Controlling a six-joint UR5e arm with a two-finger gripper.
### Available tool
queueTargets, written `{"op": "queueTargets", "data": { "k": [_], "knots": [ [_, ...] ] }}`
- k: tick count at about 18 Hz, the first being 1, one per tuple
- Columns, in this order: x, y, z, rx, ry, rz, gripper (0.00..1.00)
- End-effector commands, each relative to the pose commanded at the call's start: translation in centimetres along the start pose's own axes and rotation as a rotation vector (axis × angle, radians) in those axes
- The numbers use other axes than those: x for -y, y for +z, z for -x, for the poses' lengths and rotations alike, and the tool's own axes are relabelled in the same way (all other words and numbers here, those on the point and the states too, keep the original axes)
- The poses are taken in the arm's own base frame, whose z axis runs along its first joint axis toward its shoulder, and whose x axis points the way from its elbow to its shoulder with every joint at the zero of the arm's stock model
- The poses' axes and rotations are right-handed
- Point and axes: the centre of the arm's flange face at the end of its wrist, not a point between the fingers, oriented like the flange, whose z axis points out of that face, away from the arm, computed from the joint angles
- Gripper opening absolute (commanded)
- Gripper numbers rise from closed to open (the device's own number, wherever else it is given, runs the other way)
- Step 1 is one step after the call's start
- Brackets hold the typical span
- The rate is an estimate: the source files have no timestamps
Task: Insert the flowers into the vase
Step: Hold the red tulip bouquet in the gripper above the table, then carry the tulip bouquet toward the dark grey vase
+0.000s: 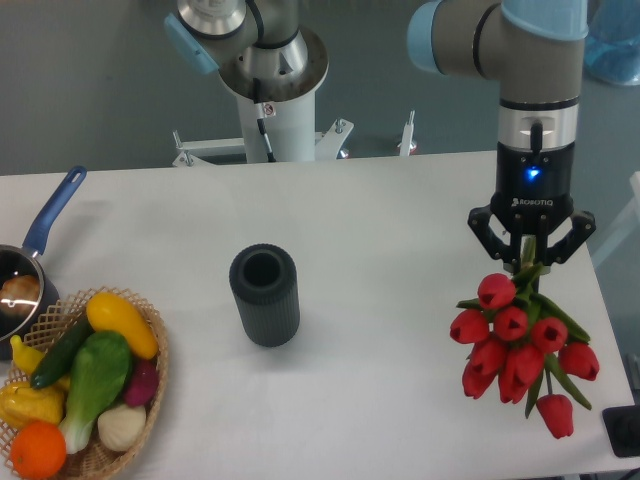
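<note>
The flowers [520, 345] are a bunch of red tulips with green stems at the right of the white table, heads hanging down. My gripper [531, 262] is right above them, pointing down and shut on the green stems, holding the bunch near the table's right edge. The vase [265, 295] is a dark grey ribbed cylinder standing upright near the middle of the table, mouth open and empty, well to the left of the gripper and the flowers.
A wicker basket [150, 385] of vegetables sits at the front left corner. A blue-handled saucepan [45, 225] lies at the left edge behind it. The arm's white base [275, 110] stands behind the table. A dark object [625, 430] is at the front right corner.
</note>
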Motion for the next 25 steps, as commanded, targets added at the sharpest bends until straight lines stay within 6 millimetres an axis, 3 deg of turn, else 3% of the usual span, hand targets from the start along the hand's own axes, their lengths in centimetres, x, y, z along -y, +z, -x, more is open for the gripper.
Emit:
{"op": "queueTargets", "data": {
  "k": [3,6,9,14,18,25],
  "knots": [
    [1.2,0.8,-2.0,-0.050,-0.030,-0.035,0.24],
    [3.9,1.1,-4.6,-0.166,0.009,-0.219,0.24],
    [5.1,1.7,-6.7,-0.280,0.020,-0.327,0.24],
    [5.6,1.0,-8.6,-0.401,0.010,-0.449,0.24],
    [4.7,0.6,-12.5,-0.494,0.002,-0.493,0.25],
    [4.1,-0.7,-15.0,-0.574,-0.009,-0.566,0.25]
  ]
}}
